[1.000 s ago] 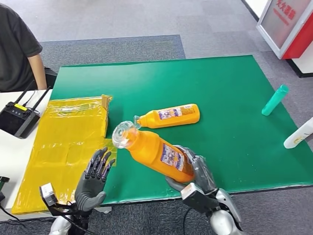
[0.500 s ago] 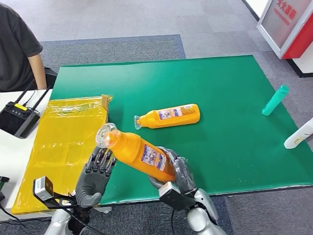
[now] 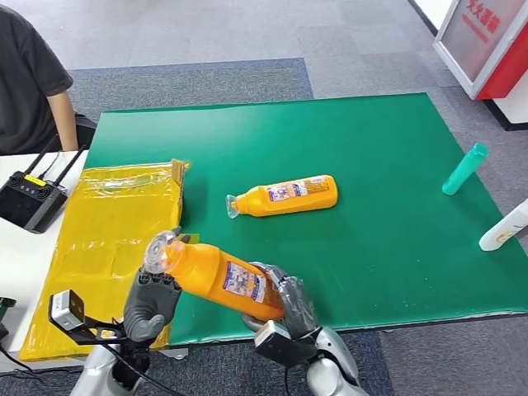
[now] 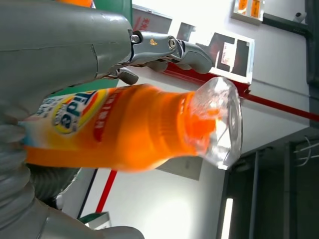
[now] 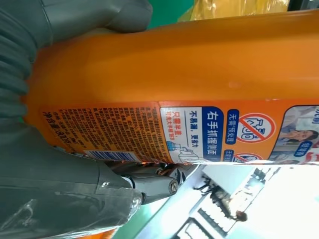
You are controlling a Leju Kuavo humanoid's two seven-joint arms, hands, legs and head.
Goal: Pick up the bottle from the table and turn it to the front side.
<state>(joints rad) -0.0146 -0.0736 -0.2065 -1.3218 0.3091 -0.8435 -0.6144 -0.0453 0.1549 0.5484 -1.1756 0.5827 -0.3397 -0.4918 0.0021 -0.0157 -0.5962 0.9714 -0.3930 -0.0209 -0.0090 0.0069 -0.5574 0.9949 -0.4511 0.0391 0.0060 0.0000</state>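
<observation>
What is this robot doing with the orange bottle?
The robot's right hand grips the base end of an orange bottle held tilted above the near edge of the green mat. Its left hand is at the neck end, near the clear cap, fingers not closed around the bottle. A second orange bottle lies on the mat. A person sits nearby.

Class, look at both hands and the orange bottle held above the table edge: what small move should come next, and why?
Probably the left hand should close around the neck of the held bottle. The right hand grips the base with the small-print back label up, and the left hand sits under the neck by the clear cap, placed to help turn it.
</observation>
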